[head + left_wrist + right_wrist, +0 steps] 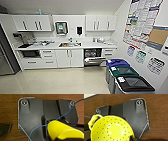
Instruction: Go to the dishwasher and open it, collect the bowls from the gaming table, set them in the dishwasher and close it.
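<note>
Dishwasher (93,57) stands open under the kitchen counter (75,46), right of the sink (70,44), door dropped. One yellow-green bowl (110,129), perforated, sits by the right wrist and by the left. Whether either gripper's jaws are apart or together, I cannot tell.

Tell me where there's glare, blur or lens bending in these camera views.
Head view: wide-angle bending bows the counter and tilts the poster wall; soft overall, even light, open dishwasher dark inside. Right wrist view: white glare spots on the yellow-green perforated bowl. Left wrist view: yellow-green bowl close, blurred.
</note>
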Controlling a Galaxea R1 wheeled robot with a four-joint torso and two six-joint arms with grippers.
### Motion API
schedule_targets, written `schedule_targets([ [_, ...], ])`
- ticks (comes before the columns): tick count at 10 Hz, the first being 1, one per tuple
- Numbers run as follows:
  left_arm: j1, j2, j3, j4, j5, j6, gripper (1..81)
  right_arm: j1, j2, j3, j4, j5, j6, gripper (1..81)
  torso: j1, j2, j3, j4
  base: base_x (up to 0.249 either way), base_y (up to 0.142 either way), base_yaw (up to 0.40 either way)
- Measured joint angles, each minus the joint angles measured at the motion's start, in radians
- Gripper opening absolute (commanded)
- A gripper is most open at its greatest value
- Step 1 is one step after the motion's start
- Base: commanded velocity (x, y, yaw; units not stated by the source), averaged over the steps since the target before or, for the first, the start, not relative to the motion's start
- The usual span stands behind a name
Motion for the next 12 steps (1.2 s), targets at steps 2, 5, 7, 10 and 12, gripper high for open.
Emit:
schedule_targets([
  [2,0.001,0.000,0.000,0.000,0.000,0.000,1.0,-0.001,0.000,0.000,0.000,0.000,0.000,1.0,0.000,0.000,0.000,0.000,0.192,0.000,0.000],
  [5,0.002,0.000,0.000,0.000,0.000,0.000,1.0,0.000,0.001,-0.002,0.000,0.001,0.000,1.0,0.000,0.000,0.000,0.000,0.191,0.000,0.000],
  [7,-0.001,0.000,0.000,0.000,0.000,0.000,1.0,0.000,0.001,-0.002,0.000,0.000,0.000,1.0,0.001,0.000,0.000,0.000,0.148,0.000,0.000],
  [10,0.006,0.000,0.000,0.000,0.001,0.000,1.0,0.002,0.003,-0.002,-0.002,0.000,0.000,1.0,-0.001,0.000,0.000,0.000,0.135,0.000,0.000],
  [12,0.002,0.000,0.000,0.000,0.001,0.000,1.0,0.003,0.008,-0.002,-0.003,-0.004,0.000,1.0,0.000,0.000,0.000,0.000,0.136,0.000,0.000],
])
